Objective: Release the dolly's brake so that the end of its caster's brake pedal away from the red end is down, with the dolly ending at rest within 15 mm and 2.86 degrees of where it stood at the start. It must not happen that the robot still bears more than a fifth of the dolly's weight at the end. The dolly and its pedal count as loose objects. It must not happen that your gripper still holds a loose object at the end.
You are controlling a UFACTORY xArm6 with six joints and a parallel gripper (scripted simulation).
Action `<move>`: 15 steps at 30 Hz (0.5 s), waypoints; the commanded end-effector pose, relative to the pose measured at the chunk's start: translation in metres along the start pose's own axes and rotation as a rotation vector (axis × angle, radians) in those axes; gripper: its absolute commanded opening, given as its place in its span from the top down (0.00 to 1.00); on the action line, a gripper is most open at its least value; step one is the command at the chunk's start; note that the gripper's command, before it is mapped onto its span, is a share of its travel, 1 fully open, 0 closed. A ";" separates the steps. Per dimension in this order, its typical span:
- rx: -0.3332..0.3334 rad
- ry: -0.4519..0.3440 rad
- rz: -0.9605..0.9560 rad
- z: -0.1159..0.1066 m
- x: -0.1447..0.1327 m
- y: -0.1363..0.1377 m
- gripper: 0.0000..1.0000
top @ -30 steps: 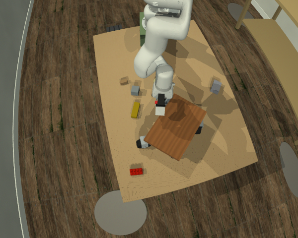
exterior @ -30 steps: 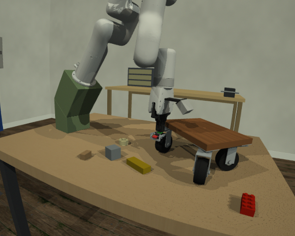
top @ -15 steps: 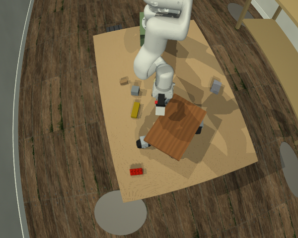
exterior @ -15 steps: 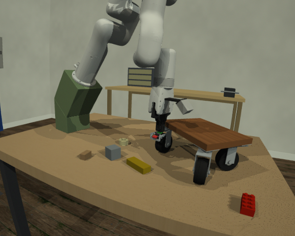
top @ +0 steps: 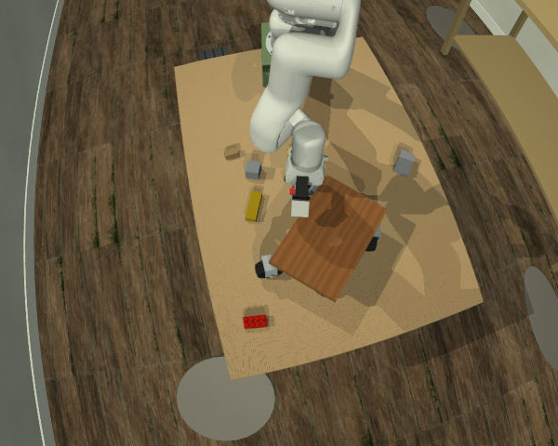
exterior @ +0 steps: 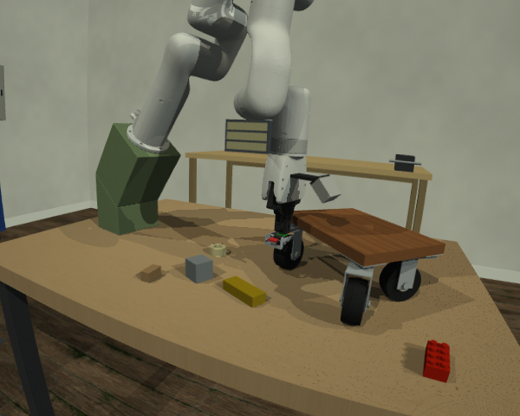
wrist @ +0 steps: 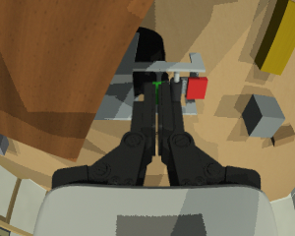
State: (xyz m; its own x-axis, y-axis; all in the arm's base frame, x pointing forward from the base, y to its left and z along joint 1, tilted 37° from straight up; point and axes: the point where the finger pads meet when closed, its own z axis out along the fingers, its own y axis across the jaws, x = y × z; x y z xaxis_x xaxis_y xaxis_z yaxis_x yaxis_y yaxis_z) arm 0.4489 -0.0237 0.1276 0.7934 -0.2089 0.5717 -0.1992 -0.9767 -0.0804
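Observation:
The dolly has a brown wooden deck on black casters and stands on the tan table. Its near-left caster carries the brake pedal, with a red end and a green end. My gripper is shut with nothing between the fingers. It points straight down at the deck's corner, and its fingertips press on the pedal's green end. In the overhead view the gripper hides most of the pedal; only the red end shows.
A yellow block, a grey cube, a small brown block and a pale ring lie left of the caster. A red brick lies near the front right edge. Another grey cube sits beyond the dolly. The green arm base stands at the back.

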 end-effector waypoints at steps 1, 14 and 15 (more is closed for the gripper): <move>-0.010 0.024 0.000 0.002 0.001 0.000 1.00; -0.010 0.024 0.000 0.007 0.001 0.000 1.00; -0.010 0.024 0.000 0.007 0.001 0.000 1.00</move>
State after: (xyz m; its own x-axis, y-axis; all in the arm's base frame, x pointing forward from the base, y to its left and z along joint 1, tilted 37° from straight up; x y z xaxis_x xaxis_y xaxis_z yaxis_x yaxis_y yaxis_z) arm 0.4525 -0.0242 0.1230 0.7969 -0.2092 0.5667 -0.1995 -0.9766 -0.0801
